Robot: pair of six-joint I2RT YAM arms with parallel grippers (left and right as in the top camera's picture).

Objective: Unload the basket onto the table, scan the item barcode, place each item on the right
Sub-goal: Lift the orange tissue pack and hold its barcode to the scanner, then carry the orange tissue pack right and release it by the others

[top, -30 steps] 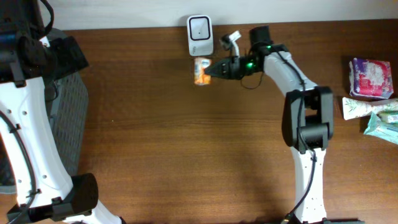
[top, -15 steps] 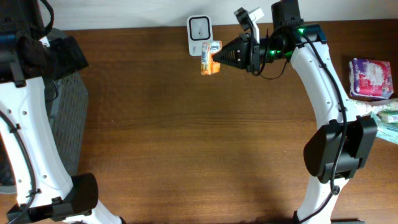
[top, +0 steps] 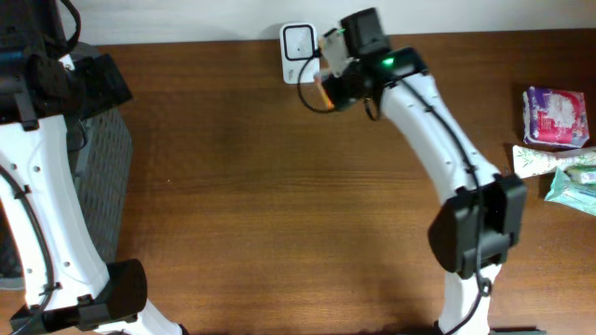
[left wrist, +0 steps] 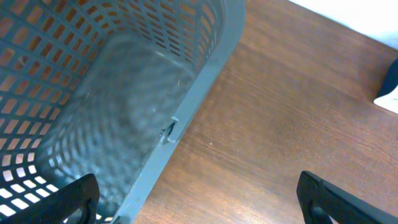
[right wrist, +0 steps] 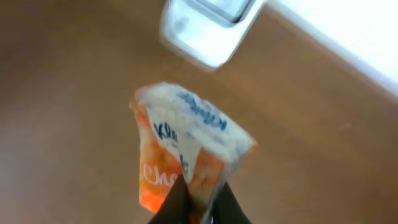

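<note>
1. Swung in since a second ago: the right arm's wrist now sits closer to the back edge. The right gripper (right wrist: pixel 198 203) has gone from out beside the white scanner (top: pixel 298 41) to just off its right side.
2. Right gripper fingers are pinched together on the lower end of the orange-and-white packet (right wrist: pixel 186 146). The packet is off the wood and blurred in the wrist view, its crumpled white top aimed toward the scanner.
3. The scanner stands at the far edge of the table (top: pixel 279 214), against the pale strip behind it. The packet is just in front of it and to its right; whether they touch, I cannot tell.
4. Left gripper (left wrist: pixel 199 208): fingers spread wide apart with nothing between them, hanging over the rim of the grey mesh basket (left wrist: pixel 186 106) where it meets the wood.
5. The basket fills the table's left edge, and the left arm rises along that side.
6. Open wood runs from the basket rim across the middle to the right arm's base at the near edge.
7. Wrapped packages (top: pixel 556 116) are bunched at the right edge, well apart from the scanner.
</note>
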